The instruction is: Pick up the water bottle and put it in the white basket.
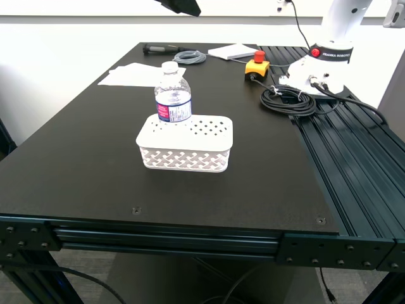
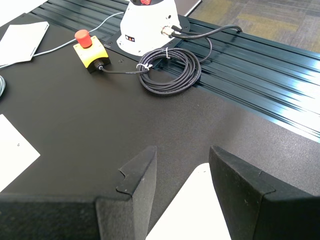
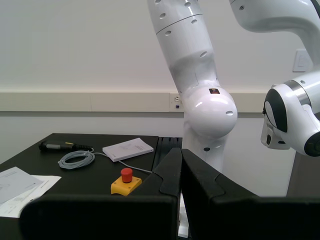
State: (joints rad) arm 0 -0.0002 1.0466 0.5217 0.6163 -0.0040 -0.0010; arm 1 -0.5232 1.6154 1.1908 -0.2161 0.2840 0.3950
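Note:
The water bottle (image 1: pixel 173 95), clear with a white cap and a blue-and-white label, stands upright at the far left corner of the white basket (image 1: pixel 186 144); the basket hides its foot. The basket's holed face is turned up. My first gripper (image 2: pixel 182 160) is open and empty above the table, and a white rounded corner shows between its fingers (image 2: pixel 137 175); I cannot tell what it belongs to. My second gripper (image 3: pixel 181 160) is shut and empty, raised and facing the wall. A dark arm part (image 1: pixel 180 6) hangs at the top of the exterior view, far above the bottle.
Another robot's white base (image 1: pixel 319 66) stands at the back right, with a coiled black cable (image 1: pixel 288 100) and a yellow stop button (image 1: pixel 257 67) beside it. Papers (image 1: pixel 136 74), a booklet (image 1: pixel 233 52) and a grey cable (image 1: pixel 189 57) lie at the back. Rails (image 1: pixel 354 158) run along the right.

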